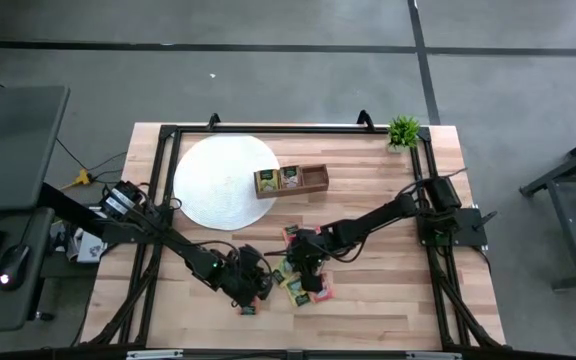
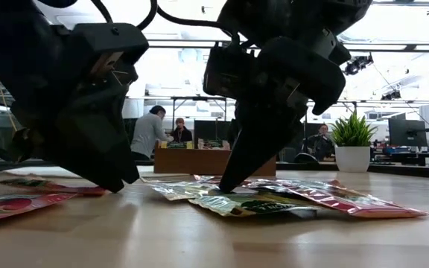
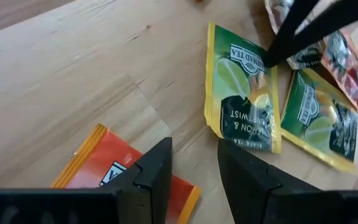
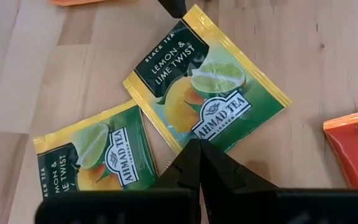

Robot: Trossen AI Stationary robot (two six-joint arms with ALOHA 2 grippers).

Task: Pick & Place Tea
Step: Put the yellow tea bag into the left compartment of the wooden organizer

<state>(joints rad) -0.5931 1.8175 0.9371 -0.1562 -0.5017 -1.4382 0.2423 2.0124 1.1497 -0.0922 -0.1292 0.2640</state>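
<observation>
We see the left gripper [image 3: 194, 171] low over the near table [image 1: 388, 310], fingers part open and holding nothing, above an orange packet [image 3: 114, 171]. The right gripper [image 4: 199, 163], pinched shut and empty, touches a green packet [image 4: 207, 87] among scattered tea [image 1: 303, 275].

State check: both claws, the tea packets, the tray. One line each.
Left claw: open, empty, low over the table beside an orange-red flat tea packet.
Right claw: shut, tip down at the edge of a green-yellow lemon-lime tea packet, nothing held.
Loose tea packets: flat on the wooden table.
Brown wooden tray: two packets in it, one compartment empty.
</observation>
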